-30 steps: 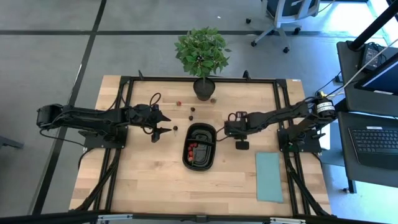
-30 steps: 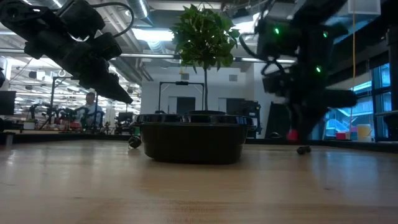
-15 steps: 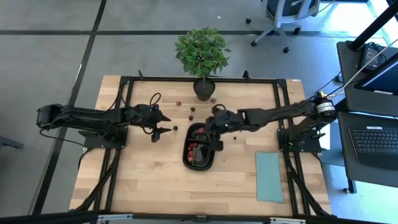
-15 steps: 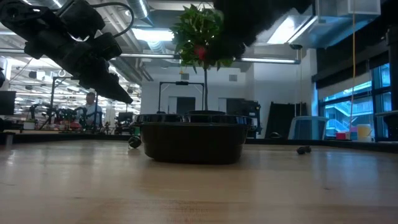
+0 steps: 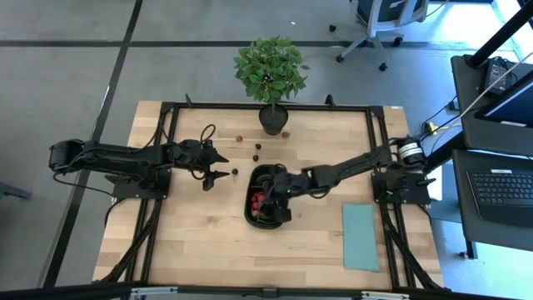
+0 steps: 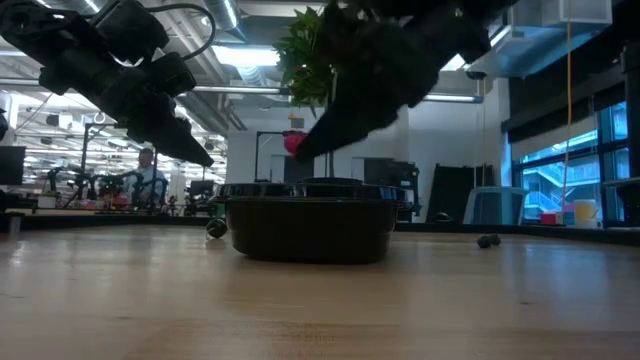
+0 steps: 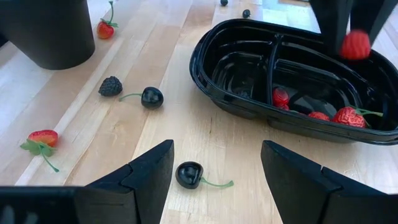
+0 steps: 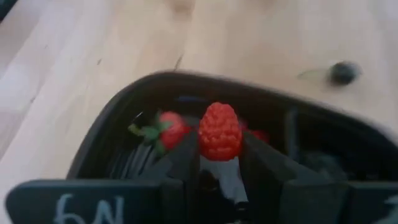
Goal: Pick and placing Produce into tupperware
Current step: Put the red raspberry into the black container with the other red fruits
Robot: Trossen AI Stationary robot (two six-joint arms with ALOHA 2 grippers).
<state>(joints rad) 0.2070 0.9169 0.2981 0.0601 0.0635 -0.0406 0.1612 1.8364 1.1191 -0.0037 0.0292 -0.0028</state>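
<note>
Raspberry [image 8: 219, 131] over the tray [image 5: 279, 220], swung in from the desk's [image 5: 200, 242] right side.
We see right fingers [image 8: 186, 163] clamped on it, ready to drop; left fingers [image 7: 152, 168] apart, waiting near a loose cherry [image 7: 188, 174].

You get bright, even light on high view; table [image 5: 208, 242] shadows soft. Low view backlit by ceiling lights and window [image 6: 560, 180]: arms and tray [image 6: 310, 228] read near-black, foreground wood soft-focus. Left wrist view sharp; glare streaks on tray rim. Right wrist view blurred, tray smeared, raspberry [image 8: 219, 131] clearest; wood washed pale.
</note>
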